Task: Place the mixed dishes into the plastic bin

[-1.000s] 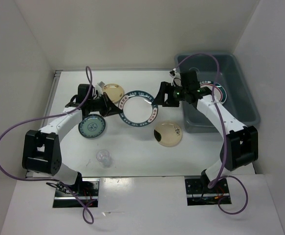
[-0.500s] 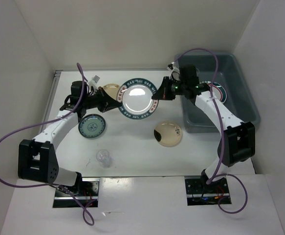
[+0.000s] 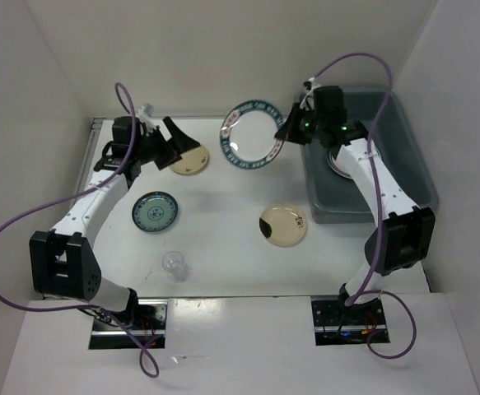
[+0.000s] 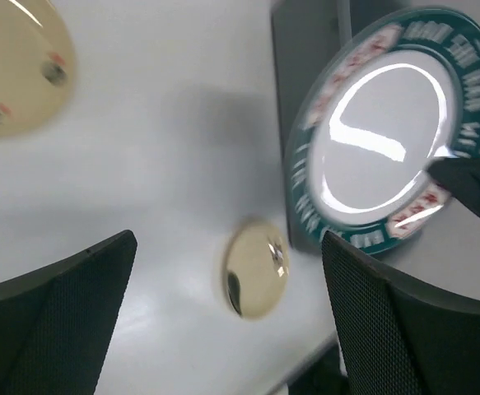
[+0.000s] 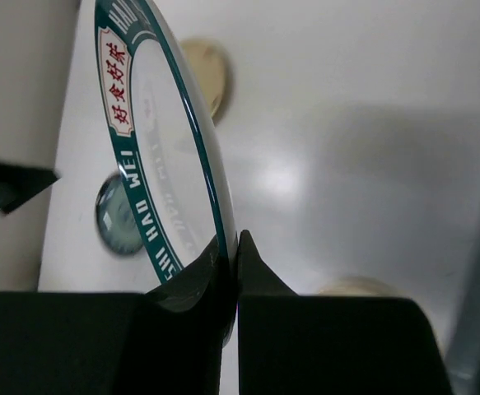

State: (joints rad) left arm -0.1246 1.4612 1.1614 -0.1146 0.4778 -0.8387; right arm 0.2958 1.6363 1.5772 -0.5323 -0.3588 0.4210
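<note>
1. Looking down from the top camera, I saw the right gripper [image 3: 287,130] pinching the edge of a rimmed plate [image 3: 252,134]. The plate hung tilted in the air just left of the plastic bin [image 3: 412,177], by its far-left corner.
2. The right wrist camera showed that grip closely: both black fingers were pressed onto the glossy teal rim, below its red characters on white panels.
3. The left wrist camera made plain that the left gripper [image 3: 172,141] was spread wide, with nothing between its dark, mesh-textured fingers.
4. The top view alone showed another plate [image 3: 342,160] lying inside the bin, partly hidden by the right arm, and a clear cup [image 3: 174,265] at the near left of the white table [image 3: 223,255].
5. Every dish was round. A shiny far cream plate [image 3: 188,156] lay under the left gripper, a near cream plate [image 3: 283,225] sat close to the bin, and a patterned teal plate [image 3: 155,211] lay at the left. The bin was grey-blue and rectangular with rounded corners.
</note>
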